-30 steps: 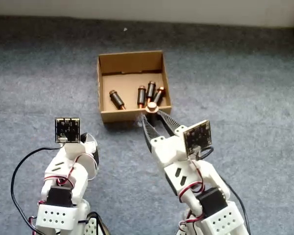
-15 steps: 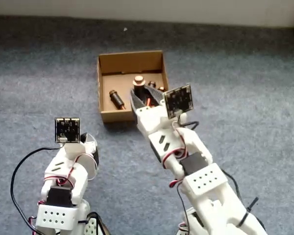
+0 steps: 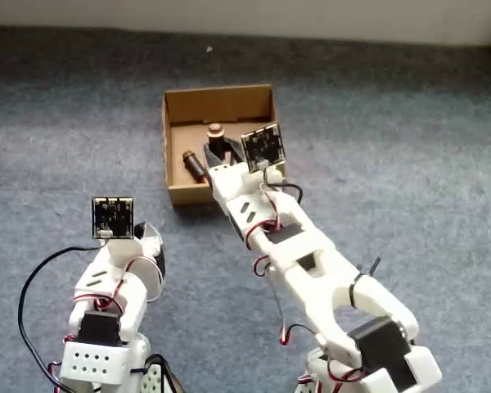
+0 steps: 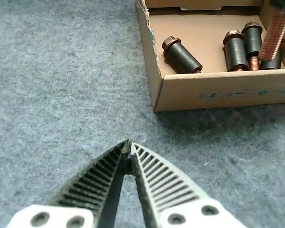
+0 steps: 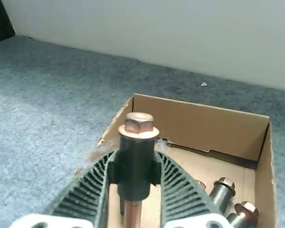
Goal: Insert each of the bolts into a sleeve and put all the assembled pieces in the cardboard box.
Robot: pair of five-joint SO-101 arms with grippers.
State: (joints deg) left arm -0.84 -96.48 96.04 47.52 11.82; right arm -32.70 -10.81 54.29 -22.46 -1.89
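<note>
Across a grey carpeted table (image 3: 409,123), two white arms face a small open cardboard box (image 3: 218,96). The right arm (image 3: 311,262) stretches forward over the box. The left arm (image 3: 114,286) sits folded back, well apart from it.

The right jaws are clamped on an assembled piece (image 3: 218,143), held upright above the inside of the box. They squeeze its dark sleeve (image 5: 133,166), the copper bolt (image 5: 138,124) has its head on top, and the thread hangs out below. The left jaws are closed on nothing, tips together over bare carpet just short of the box's near wall. At least three finished pieces (image 4: 183,53) lie on the box floor, and another seems partly hidden behind the hanging thread.

Risks: the held piece looks to be above the ones already lying there. If it is released from this height, it could strike them, bounce or tip. The bolt could then slide out of its sleeve. The box also looks light, so a jaw catching a wall might push it along the carpet.

Compared with a second ago, the right arm has reached forward. Then the piece was at the near wall, and now it is over the middle of the box. The left arm has not moved.
</note>
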